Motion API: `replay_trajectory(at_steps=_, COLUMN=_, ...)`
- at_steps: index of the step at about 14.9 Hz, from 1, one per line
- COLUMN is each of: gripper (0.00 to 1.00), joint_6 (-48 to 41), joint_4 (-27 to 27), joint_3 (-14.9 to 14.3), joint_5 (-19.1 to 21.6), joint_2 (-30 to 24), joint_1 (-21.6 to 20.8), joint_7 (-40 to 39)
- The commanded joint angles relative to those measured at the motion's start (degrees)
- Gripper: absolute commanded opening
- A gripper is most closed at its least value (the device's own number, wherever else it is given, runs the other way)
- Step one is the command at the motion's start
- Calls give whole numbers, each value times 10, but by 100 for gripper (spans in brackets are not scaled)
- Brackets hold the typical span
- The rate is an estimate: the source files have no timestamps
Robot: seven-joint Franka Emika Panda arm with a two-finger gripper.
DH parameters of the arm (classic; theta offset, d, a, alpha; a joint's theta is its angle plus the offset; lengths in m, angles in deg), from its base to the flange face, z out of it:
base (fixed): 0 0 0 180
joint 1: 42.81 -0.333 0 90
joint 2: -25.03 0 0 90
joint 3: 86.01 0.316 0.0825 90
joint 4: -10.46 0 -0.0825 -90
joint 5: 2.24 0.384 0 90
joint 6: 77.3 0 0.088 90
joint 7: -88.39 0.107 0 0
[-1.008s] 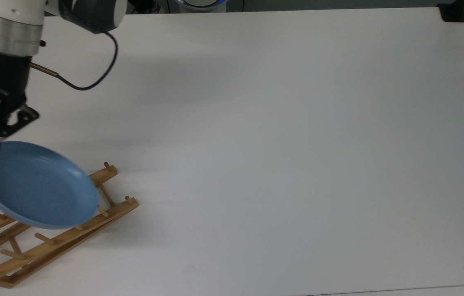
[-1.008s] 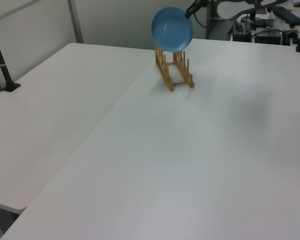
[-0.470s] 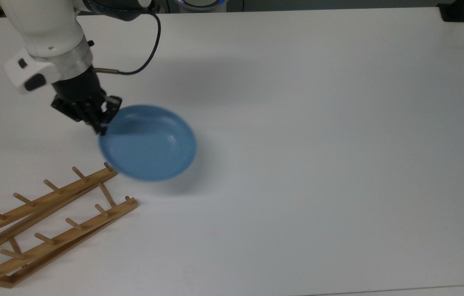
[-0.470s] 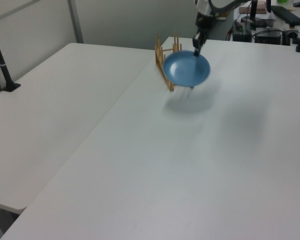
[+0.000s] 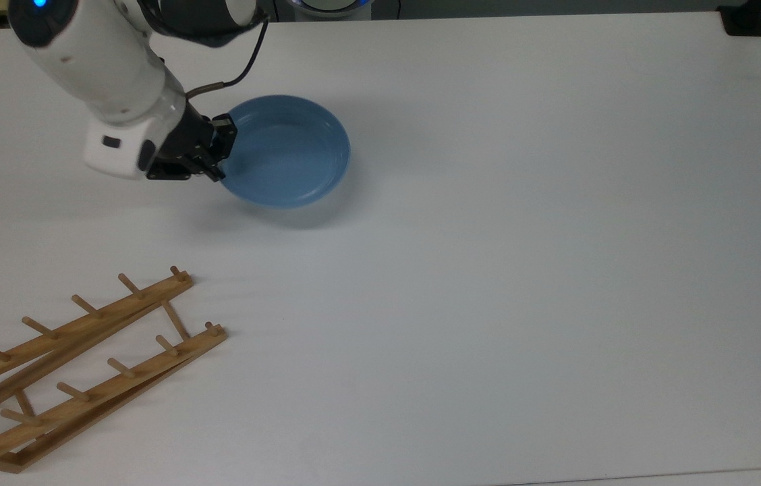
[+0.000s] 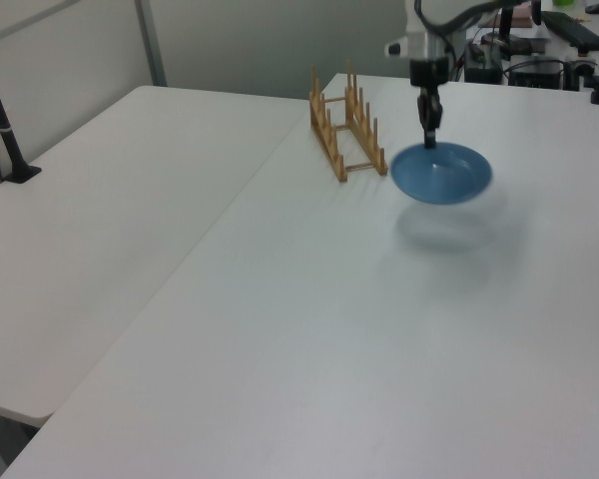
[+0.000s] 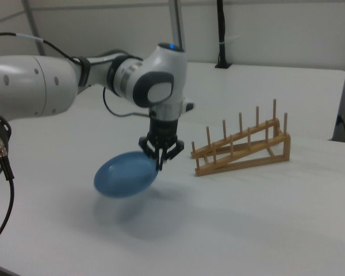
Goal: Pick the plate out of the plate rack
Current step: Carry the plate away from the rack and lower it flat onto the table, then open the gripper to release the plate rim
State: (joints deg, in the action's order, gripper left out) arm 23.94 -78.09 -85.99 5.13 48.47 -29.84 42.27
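The blue plate (image 5: 286, 150) (image 6: 441, 173) (image 7: 124, 174) hangs nearly level above the white table, casting a shadow below it. My gripper (image 5: 220, 154) (image 6: 429, 140) (image 7: 159, 165) is shut on the plate's rim, at the top view's left edge of the plate. The wooden plate rack (image 5: 77, 368) (image 6: 346, 135) (image 7: 241, 148) stands with nothing in it at the top view's lower left, well apart from the plate.
The white table (image 5: 522, 236) stretches wide to the top view's right. A black post base (image 5: 745, 20) sits at its far right corner. A black clamp post (image 6: 5, 135) stands at the left view's left edge. A cable (image 5: 245, 57) trails from the arm.
The plate has left the rack, swung down and to the top view's right in my gripper, and turned from tilted to nearly level. The rack now stands bare.
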Motion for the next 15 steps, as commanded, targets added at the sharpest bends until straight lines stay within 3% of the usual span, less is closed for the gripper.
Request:
replay_trajectory(at_steps=1, gripper=0, joint_6=4, joint_4=-76, joint_3=-4, joint_5=-7, joint_2=-19, joint_1=-9, joint_7=-113)
replay_trajectory(at_steps=5, gripper=0, joint_6=7, joint_4=-80, joint_3=-4, joint_5=-8, joint_2=-5, joint_1=-9, joint_7=-158)
replay_trajectory(at_steps=6, gripper=5, joint_6=13, joint_4=-79, joint_3=-4, joint_5=-8, joint_2=-2, joint_1=-9, joint_7=-158)
replay_trajectory(at_steps=8, gripper=26, joint_6=30, joint_4=-79, joint_3=-4, joint_5=-9, joint_2=0, joint_1=-9, joint_7=-154)
replay_trajectory(at_steps=12, gripper=50, joint_6=29, joint_4=-73, joint_3=-5, joint_5=-10, joint_2=-1, joint_1=-8, joint_7=-148)
replay_trajectory(at_steps=14, gripper=83, joint_6=30, joint_4=-66, joint_3=-5, joint_5=-11, joint_2=-8, joint_1=-8, joint_7=-116)
replay_trajectory(at_steps=15, gripper=91, joint_6=24, joint_4=-52, joint_3=-9, joint_5=-12, joint_2=-10, joint_1=-8, joint_7=-95)
